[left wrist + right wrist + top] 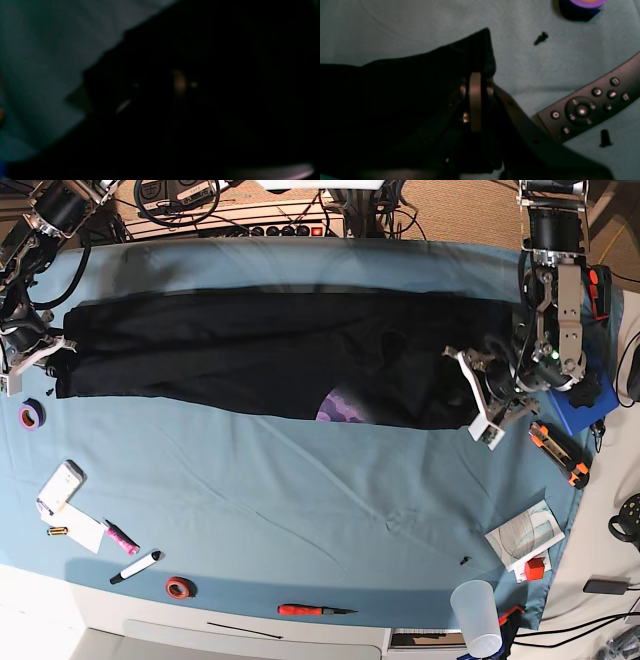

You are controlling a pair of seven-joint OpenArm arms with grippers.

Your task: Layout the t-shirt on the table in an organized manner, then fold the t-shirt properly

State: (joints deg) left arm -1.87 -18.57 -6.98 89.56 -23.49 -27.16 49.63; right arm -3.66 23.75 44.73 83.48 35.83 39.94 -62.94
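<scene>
The black t-shirt (250, 345) lies stretched in a long band across the far half of the light blue table (300, 500). A bit of its purple print (345, 406) shows at the near edge. My right gripper (48, 366) is at the shirt's left end, and the right wrist view shows it (476, 82) shut on a fold of black fabric (395, 100). My left gripper (468, 380) is at the shirt's right end. The left wrist view is almost all dark fabric (200, 112), with table cloth (50, 50) at upper left.
A remote control (590, 105), two small black screws (541, 38) and a purple tape roll (30, 416) lie by my right gripper. A phone (60, 485), markers (122, 537), red tape (180, 587), a screwdriver (312, 610) and a cup (478, 615) sit along the near edge.
</scene>
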